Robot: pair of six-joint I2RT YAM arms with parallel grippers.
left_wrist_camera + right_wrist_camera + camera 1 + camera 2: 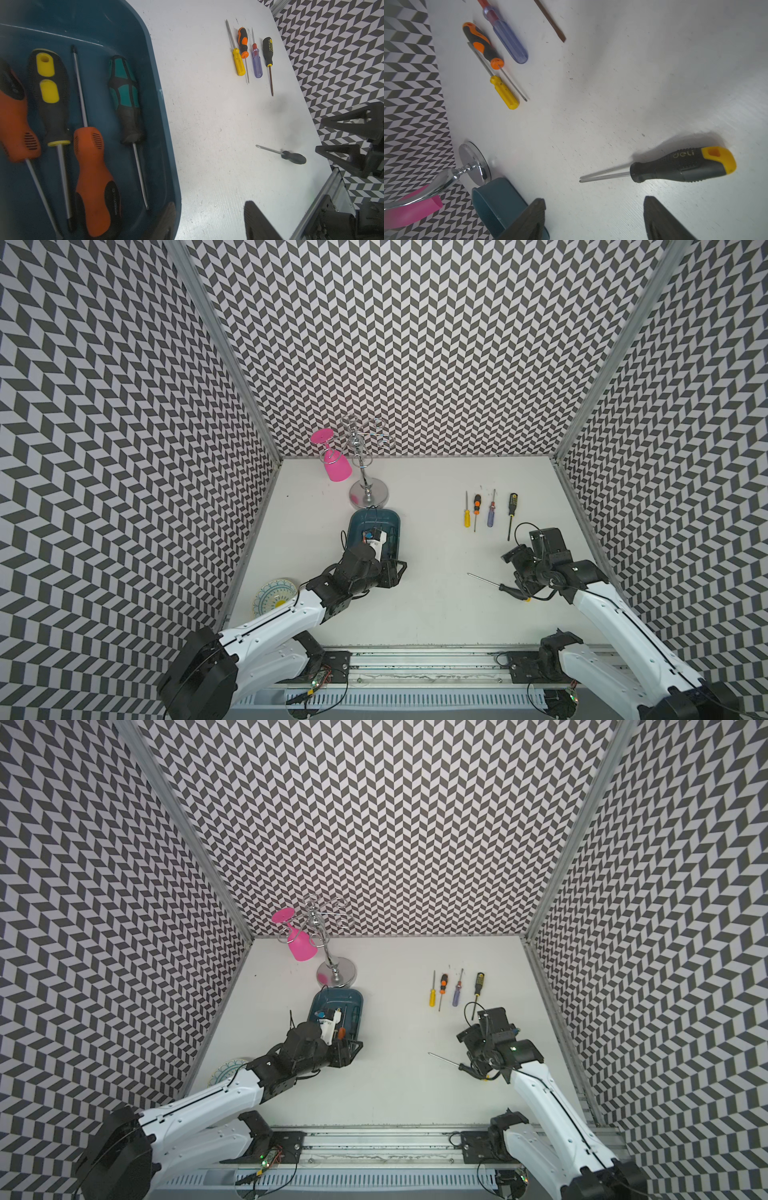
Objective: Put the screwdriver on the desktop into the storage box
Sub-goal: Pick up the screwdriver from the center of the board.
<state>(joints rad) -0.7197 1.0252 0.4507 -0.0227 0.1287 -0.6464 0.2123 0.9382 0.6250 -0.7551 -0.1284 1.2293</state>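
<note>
Right wrist view: black screwdriver (679,164), yellow cap, "deli" on the handle, lies flat on the counter (612,87) just ahead of the right jaws and outside the gap. Right jaws stand wide apart with nothing between them; both fingers (532,220) are clear of the tool. Its shaft points toward the left jaws' side.

In both top views the handle end is partly hidden under the right jaws, and only the shaft is clear.

Storage box (357,522) sits well apart from the right jaws, directly under the left jaws. Left wrist view: left jaws are parted and empty, with one finger (166,222) over the box interior and the other over bare counter. The box's side wall is below the gap; no pinch visible.

Four drivers lie side by side in the box:
- orange/black driver (14,124)
- black/yellow driver (52,104)
- second orange/black driver (93,176), reversed
- teal/black driver (124,93)

Beyond the right jaws there is a row of four on the counter: yellow driver (467,517), small orange/black driver (477,502), clear purple driver (491,516), slim black/yellow driver (513,504).

Beyond the left jaws, past the box, is a chrome stand (368,489) with a pink cup (334,464) hung upside down. Behind the left jaws, beside that arm, is a patterned plate (272,593), partly hidden.
</note>
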